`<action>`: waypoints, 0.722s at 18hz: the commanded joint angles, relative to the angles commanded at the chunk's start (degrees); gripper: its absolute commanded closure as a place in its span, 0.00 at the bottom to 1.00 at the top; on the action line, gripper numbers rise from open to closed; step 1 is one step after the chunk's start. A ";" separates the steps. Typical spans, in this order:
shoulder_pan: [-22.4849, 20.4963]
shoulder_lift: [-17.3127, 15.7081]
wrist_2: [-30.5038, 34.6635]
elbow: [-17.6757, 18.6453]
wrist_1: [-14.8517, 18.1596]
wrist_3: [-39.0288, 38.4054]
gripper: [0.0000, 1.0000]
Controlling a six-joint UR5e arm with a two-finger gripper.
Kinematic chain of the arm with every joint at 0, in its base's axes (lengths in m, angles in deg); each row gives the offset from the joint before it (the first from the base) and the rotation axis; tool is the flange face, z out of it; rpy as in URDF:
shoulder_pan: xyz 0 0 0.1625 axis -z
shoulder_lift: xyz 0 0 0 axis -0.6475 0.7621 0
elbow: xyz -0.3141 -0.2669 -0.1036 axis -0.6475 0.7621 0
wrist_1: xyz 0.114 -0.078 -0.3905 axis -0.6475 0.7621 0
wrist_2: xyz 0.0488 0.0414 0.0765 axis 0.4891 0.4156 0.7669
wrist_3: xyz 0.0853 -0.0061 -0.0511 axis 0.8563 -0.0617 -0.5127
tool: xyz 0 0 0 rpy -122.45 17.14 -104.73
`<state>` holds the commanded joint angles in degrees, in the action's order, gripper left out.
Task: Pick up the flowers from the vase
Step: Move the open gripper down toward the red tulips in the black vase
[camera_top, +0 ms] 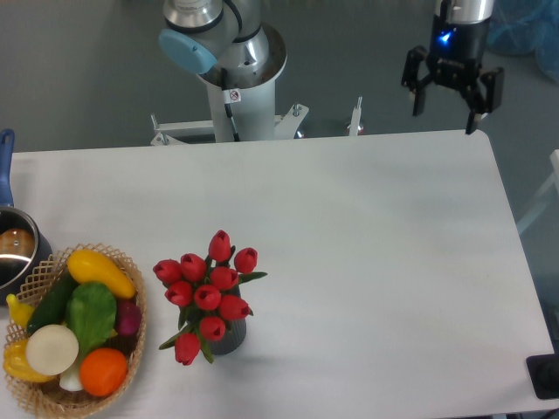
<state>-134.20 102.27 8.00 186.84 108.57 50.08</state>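
The flowers (208,295), red tulips, stand in the vase (229,336) at lower left of the worktop (376,253), beside a wicker basket (39,397). The claw (445,108) hangs wide and empty at upper right. Likely risks: crushed buds, or the light vase lifting along or tipping.

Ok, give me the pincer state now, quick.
Pincer: open, holding nothing, up past the table's far right corner, away from the flowers in the vase.
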 joint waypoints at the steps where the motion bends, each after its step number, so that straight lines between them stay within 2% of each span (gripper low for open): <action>1: 0.26 0.09 -2.81 0.53 -0.96 -1.41 0.00; 8: 6.15 4.30 -8.90 0.45 -1.06 -7.66 0.00; 13: 8.53 5.62 -14.16 0.18 -1.06 -8.46 0.00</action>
<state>-125.67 107.89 -6.16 187.02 107.51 41.62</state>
